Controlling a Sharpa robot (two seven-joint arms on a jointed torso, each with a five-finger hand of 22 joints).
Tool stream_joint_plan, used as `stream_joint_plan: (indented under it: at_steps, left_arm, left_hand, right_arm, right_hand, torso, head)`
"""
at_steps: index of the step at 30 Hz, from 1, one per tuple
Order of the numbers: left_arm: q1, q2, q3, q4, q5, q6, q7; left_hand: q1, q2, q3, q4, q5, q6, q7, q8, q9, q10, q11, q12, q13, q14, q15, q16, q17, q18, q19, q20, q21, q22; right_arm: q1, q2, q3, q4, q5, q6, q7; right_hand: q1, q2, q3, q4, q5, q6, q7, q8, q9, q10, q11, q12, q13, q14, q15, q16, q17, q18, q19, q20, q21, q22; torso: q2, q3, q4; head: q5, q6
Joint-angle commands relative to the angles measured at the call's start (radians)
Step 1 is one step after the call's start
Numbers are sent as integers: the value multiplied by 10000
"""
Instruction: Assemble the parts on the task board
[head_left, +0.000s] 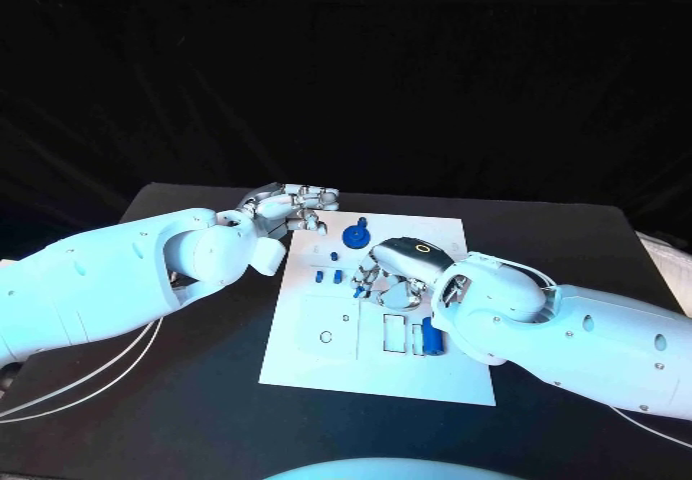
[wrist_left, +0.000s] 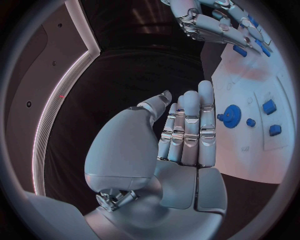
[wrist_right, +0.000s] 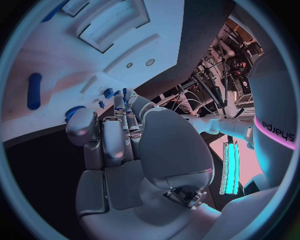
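Note:
The white task board (head_left: 375, 370) lies in the middle of the black table. A blue gear (head_left: 356, 236) stands near its far edge, with small blue parts (head_left: 335, 258) just in front of it. My right hand (head_left: 389, 282) is over the board's middle, its fingers stretched down with their tips at small blue parts (wrist_right: 110, 92); a small blue part is held between thumb and fingers. A long blue part (head_left: 428, 336) lies in a slot beside my right wrist. My left hand (head_left: 296, 207) is at the board's far left corner, fingers straight and side by side (wrist_left: 187, 130), holding nothing, close to the gear (wrist_left: 232, 116).
Rectangular recesses (head_left: 394, 332) and two small holes (head_left: 329, 337) mark the board's near half. Black table surface surrounds the board on all sides. White cables (head_left: 87, 380) hang under my left arm at the table's left.

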Motion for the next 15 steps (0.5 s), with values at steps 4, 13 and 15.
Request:
stream_joint_plan:
  at_steps: [4,13,15]
  left_arm:
    - [1,34,6,100,53,62,164]
    - [1,29,6,137,53,80,147]
    - [1,28,6,137,53,87,141]
  left_hand:
    - [50,50,-69,-9,16,-58,7,51,-2,-80,-14,54,17,-75,13,-47,-24,188,3,40,-78,-29]
    - [47,52,-74,-7,15,-59,9,53,-2,-82,-13,58,17,-76,15,-47,-26,187,4,41,-81,-33]
    - [47,52,-74,-7,15,-59,9,53,-2,-82,-13,58,17,-76,15,-47,-26,187,4,41,-81,-33]
  right_arm:
    - [-264,332,-21,-330,-388,653,148]
    - [-424,618,-47,-625,-536,983,57]
    - [-441,651,-49,-648,-554,1010,55]
  right_hand:
    - [87,38,77,-13,16,11,78,-37,5,-12,93,-38,-14,416,-12,48,6,-99,49,28,48,-5]
    - [78,45,87,-13,15,2,88,-46,3,-17,102,-46,-21,414,-6,45,-2,-96,40,33,39,-19]
    - [78,45,87,-13,15,2,88,-46,3,-17,102,-46,-21,414,-6,45,-2,-96,40,33,39,-19]
  torso:
    - [8,11,-7]
    - [6,22,-16]
    - [3,27,-19]
  head:
    - [64,-76]
    - [79,-182]
    - [96,-197]
